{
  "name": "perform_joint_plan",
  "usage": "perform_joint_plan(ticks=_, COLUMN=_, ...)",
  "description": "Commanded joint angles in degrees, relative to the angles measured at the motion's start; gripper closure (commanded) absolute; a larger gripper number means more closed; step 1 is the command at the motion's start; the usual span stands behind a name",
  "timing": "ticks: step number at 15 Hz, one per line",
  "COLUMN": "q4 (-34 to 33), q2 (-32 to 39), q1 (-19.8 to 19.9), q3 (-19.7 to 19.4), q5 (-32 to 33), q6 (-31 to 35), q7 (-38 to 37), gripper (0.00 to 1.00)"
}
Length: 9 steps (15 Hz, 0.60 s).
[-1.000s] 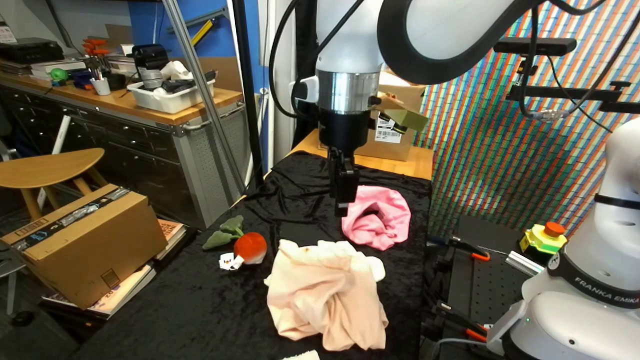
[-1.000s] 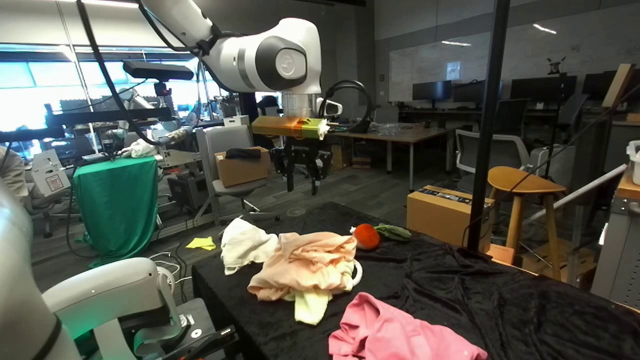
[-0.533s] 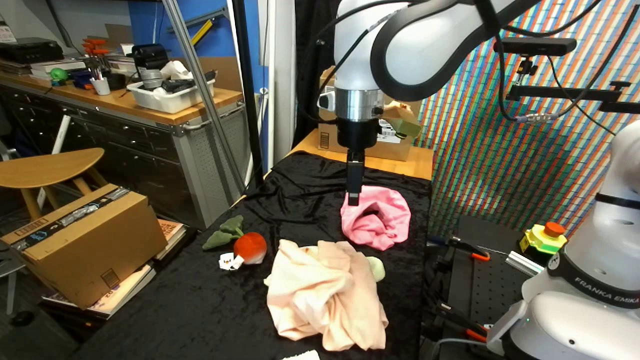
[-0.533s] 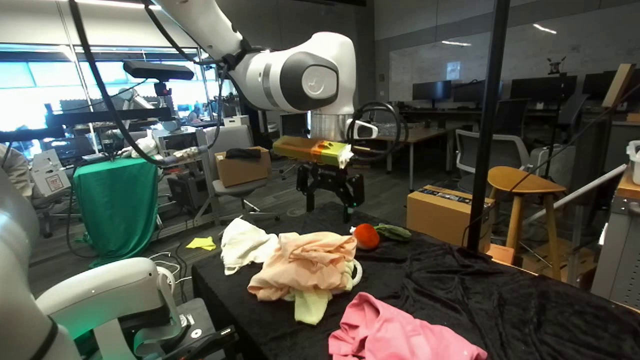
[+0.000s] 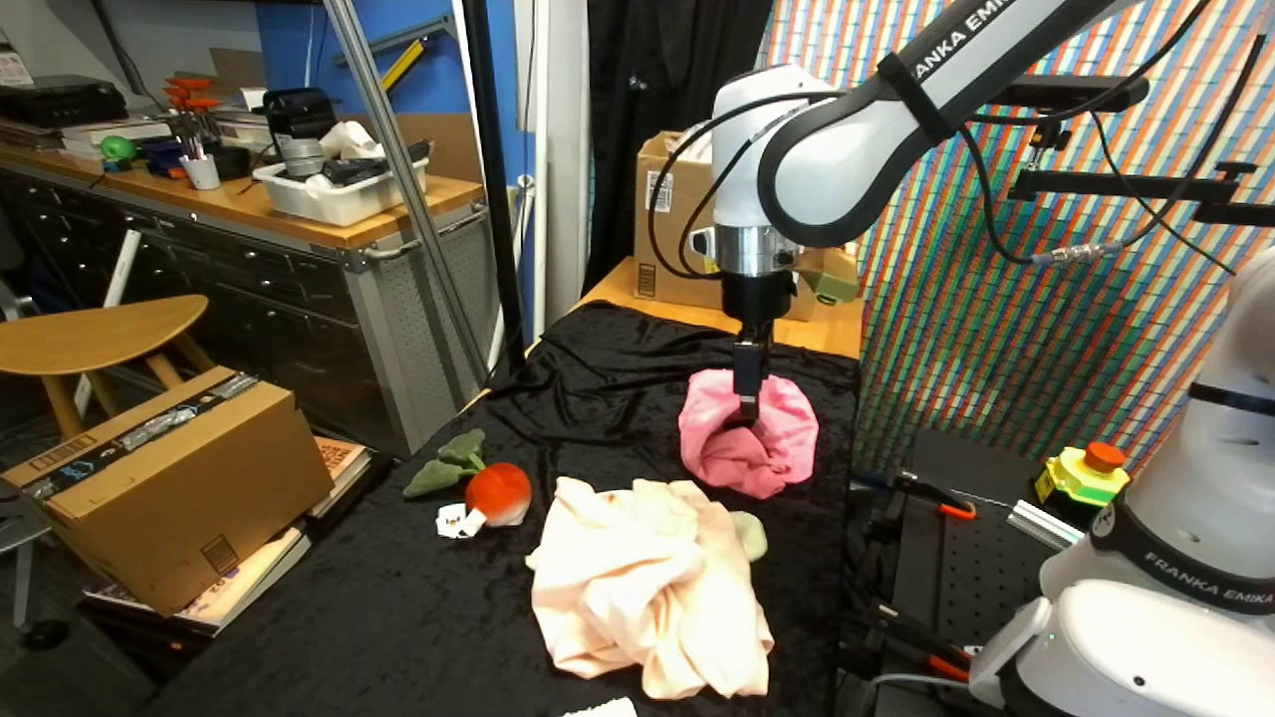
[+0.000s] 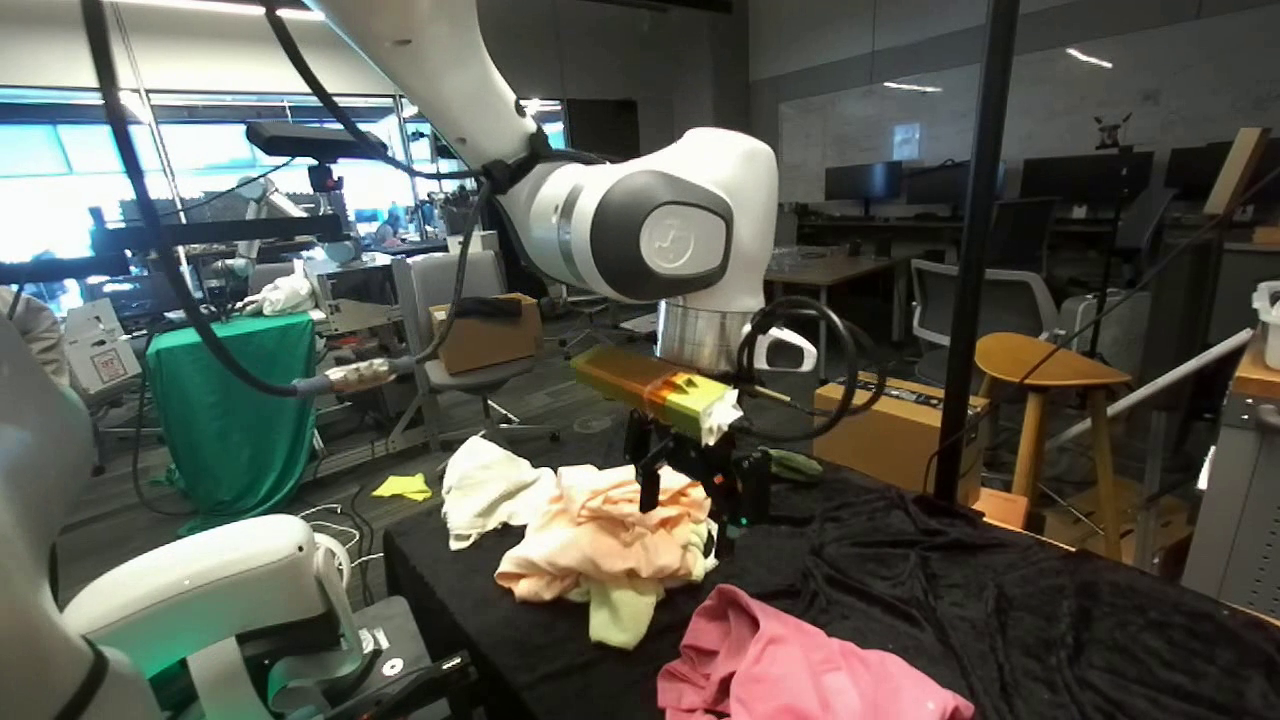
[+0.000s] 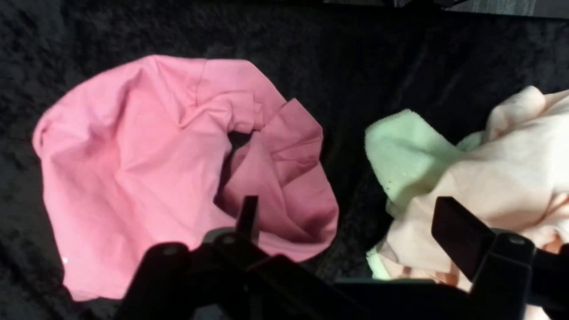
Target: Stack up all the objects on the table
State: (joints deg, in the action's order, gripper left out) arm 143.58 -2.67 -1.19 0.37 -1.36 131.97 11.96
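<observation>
Near one peach cloth (image 5: 647, 588): one white cloth (image 6: 490, 490), one pink fabric (image 7: 142, 178), one red toy (image 5: 498, 493). Gripper (image 7: 347, 211) pointing down, fingers (image 7: 458, 233) apart.

Windows (image 6: 50, 150) at ten o'clock in an exterior view glare almost white while the wall (image 6: 670, 70) at twelve looks dim, the peach cloth (image 5: 647, 597) at six in an exterior view is washed pale, and the wrist view renders the gripper (image 7: 349, 218) near five as a soft, black silhouette.

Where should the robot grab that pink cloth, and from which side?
Probably the folded rim by the opening in the pink cloth, from above: the cloth lies in loose folds, and that rim looks raised, so the open claw could straddle and pinch it.
</observation>
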Motion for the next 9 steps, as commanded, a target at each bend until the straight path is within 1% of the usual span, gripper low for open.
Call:
perform_joint_plan(ticks=1, q4=3.3, q2=1.1, q1=1.5, q3=-0.9, q5=4.4, q6=5.0, q7=-5.3, gripper=0.0)
perform_joint_plan(ticks=2, q4=3.8, q2=2.1, q1=1.8, q3=-1.2, q5=5.9, q6=6.7, q7=-7.1, gripper=0.0)
perform_joint_plan(ticks=5, q4=5.2, q2=5.1, q1=2.7, q3=-2.1, q5=11.6, q6=13.8, q7=-15.9, gripper=0.0)
perform_joint_plan(ticks=7, q4=6.6, q2=7.0, q1=2.6, q3=-3.1, q5=18.2, q6=19.7, q7=-25.0, gripper=0.0)
perform_joint_plan(ticks=9, q4=6.5, q2=9.2, q1=2.3, q3=-5.4, q5=26.2, q6=23.2, q7=-34.1, gripper=0.0)
